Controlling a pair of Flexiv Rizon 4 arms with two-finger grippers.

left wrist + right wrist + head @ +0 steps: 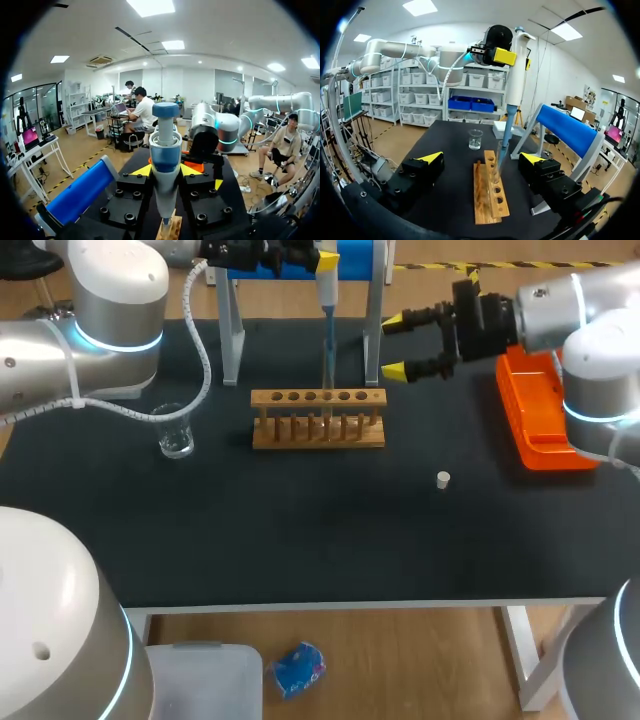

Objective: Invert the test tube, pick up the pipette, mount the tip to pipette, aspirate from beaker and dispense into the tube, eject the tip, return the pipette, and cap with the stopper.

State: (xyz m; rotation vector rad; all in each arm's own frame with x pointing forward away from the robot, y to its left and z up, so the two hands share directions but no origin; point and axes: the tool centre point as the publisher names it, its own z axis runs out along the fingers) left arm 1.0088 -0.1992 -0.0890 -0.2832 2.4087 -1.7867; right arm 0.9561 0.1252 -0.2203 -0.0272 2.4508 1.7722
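the test tube (497, 167) stands upright, mouth up, in a middle hole of the wooden rack (318, 432), so it can take liquid. the pipette (328, 285) hangs straight above it, and its thin tip (328, 350) reaches down into the tube's mouth. i judge this to be the dispense step, with the tip lined up so nothing lands on the rack. whether liquid is in the tube i cannot tell.

the left jaws are clenched on the pipette's body from 2 sides and hold it vertical, high over the rack. the right jaws are released and grasp nothing. they hover off the rack's right end, facing along it, probably placed to go for the stopper later.

the stopper (443, 478) lies alone on the table (300, 540), in front of the rack and apart from it, so capping is not yet done. the beaker (175, 430) stands left of the rack, within the left arm's reach. the orange bin sits under the right arm. the blue stand (355, 260) behind the rack is where the pipette should return.
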